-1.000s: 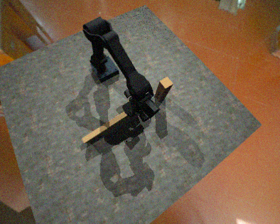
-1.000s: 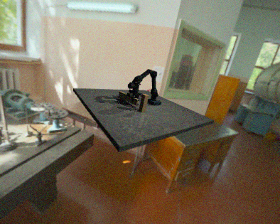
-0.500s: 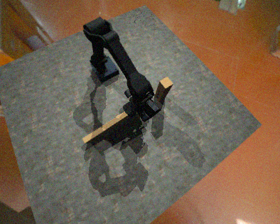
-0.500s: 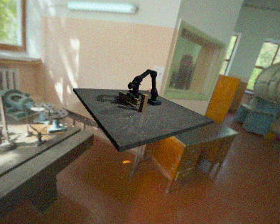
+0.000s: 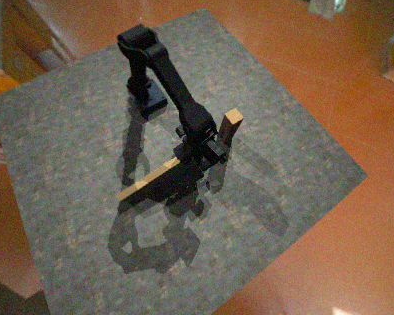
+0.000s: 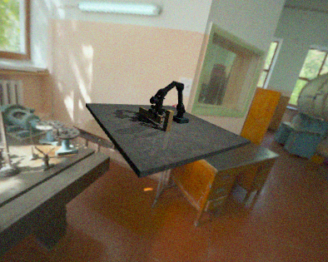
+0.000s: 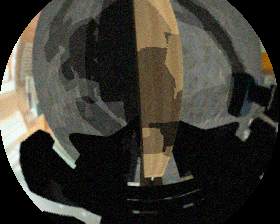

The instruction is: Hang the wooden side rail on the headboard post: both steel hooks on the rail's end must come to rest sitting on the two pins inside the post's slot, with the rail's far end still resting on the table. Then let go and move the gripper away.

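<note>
The wooden side rail (image 5: pixel 159 171) (image 6: pixel 143 111) (image 7: pixel 159 65) stands on its narrow edge, long and light brown, with one end toward the post. My gripper (image 5: pixel 191 162) (image 7: pixel 151 117) is shut on the rail, with a finger on each side of it, nearer the post end than the far end. The headboard post (image 5: pixel 233 116) (image 6: pixel 168 121) stands upright just beyond the gripper. The arm and gripper hide the rail's post end in the top view. The steel hooks, the slot and its pins cannot be made out, nor whether the far end touches the table.
The arm's base (image 5: pixel 149 102) (image 6: pixel 181 119) stands on the grey table top (image 5: pixel 297 174) (image 6: pixel 156 153), behind the rail. The raised arm reaches over from the base to the rail. Dark shadows of the arm and rail lie on the table.
</note>
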Action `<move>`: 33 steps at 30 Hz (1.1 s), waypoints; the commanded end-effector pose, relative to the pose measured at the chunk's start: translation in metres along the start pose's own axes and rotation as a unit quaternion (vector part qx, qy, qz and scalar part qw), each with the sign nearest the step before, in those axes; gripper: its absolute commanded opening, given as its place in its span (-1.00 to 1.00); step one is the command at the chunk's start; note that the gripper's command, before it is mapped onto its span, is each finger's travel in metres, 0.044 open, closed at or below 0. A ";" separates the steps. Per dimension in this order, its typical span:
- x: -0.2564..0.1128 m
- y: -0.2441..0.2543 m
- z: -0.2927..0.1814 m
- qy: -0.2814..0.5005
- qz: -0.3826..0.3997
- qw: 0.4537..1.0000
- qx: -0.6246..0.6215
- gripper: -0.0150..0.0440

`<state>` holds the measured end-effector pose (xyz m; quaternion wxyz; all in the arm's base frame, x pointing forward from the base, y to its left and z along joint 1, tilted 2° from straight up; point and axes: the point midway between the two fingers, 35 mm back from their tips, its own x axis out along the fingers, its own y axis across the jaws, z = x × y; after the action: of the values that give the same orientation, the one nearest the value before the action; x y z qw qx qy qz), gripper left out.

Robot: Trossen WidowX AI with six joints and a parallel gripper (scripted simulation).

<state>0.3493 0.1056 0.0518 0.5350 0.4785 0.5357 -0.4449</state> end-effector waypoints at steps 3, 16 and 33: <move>-0.001 0.001 -0.002 0.001 0.005 1.000 -0.001 -0.49; -0.002 0.000 -0.004 0.001 0.005 1.000 -0.001 -0.49; -0.003 0.000 -0.006 0.001 0.005 1.000 -0.001 -0.49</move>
<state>0.3473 0.1092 0.0511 0.5372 0.4764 0.5364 -0.4437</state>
